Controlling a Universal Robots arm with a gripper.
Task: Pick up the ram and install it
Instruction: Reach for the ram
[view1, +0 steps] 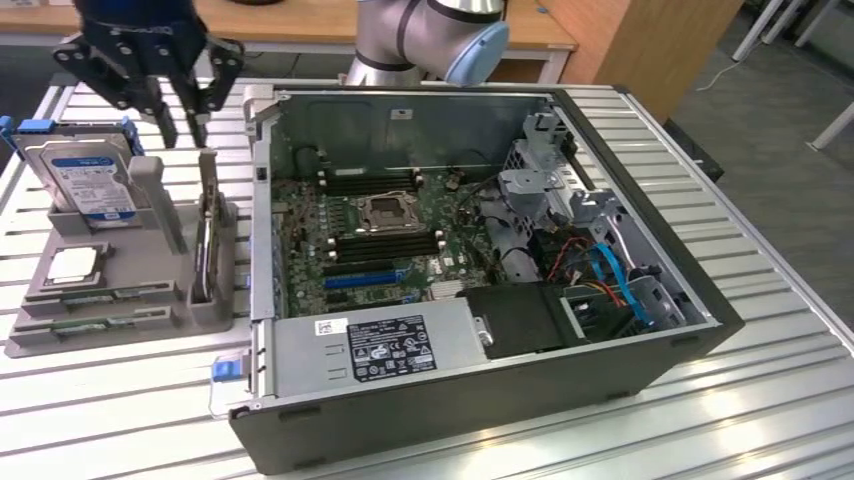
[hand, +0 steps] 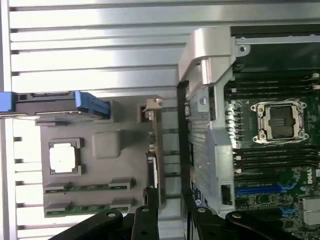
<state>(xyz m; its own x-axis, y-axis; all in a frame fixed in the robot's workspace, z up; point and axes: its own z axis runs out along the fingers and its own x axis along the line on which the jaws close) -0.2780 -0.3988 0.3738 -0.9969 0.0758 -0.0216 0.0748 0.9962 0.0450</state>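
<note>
Two green ram sticks lie flat in slots at the near end of a grey holder (view1: 34, 335); one ram stick (view1: 114, 294) sits just behind the other (view1: 94, 322). From the wrist they appear as a stick (hand: 90, 187) and its neighbour (hand: 90, 206). My gripper (view1: 187, 130) hangs open and empty above the holder's far end, between the hard drive and the computer case, well apart from the ram. Its dark fingers (hand: 145, 222) hang just above the upright card.
On the holder stand a silver hard drive (view1: 87, 175), a CPU (view1: 74, 262) and an upright card with metal bracket (view1: 207, 235). The open computer case (view1: 467, 380) lies to the exterior view's right, its motherboard showing black memory slots (view1: 387, 245) beside the CPU socket (view1: 388, 210).
</note>
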